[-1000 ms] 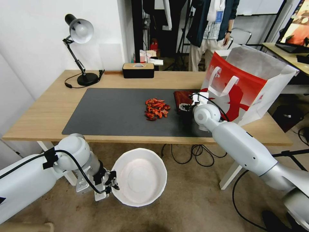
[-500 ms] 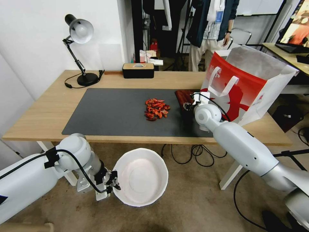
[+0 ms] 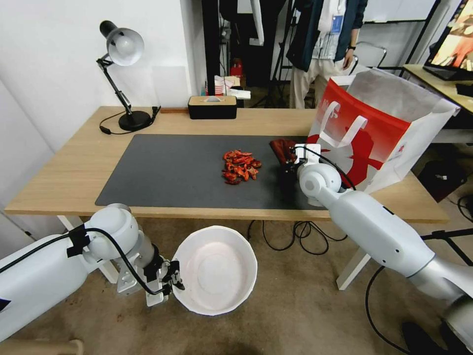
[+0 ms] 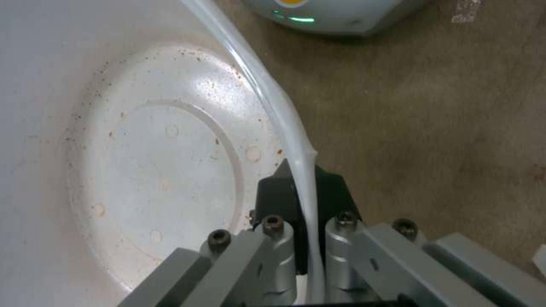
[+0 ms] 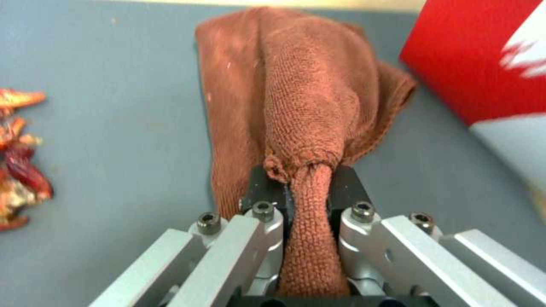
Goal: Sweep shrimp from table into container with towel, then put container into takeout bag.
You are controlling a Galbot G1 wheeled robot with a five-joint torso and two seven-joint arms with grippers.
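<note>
Towel [image 5: 301, 106] pinched in right end effector [image 5: 304, 187].

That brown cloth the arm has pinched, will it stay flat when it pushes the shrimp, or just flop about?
Probably floppy: the towel bunches into a narrow fold where the right gripper pinches it. It looks light and soft, so it may ride over the shrimp unless pressed against the table. Its knitted surface should not slip from the jaws.

Bright, even light; perhaps soft, bowed edges.
</note>
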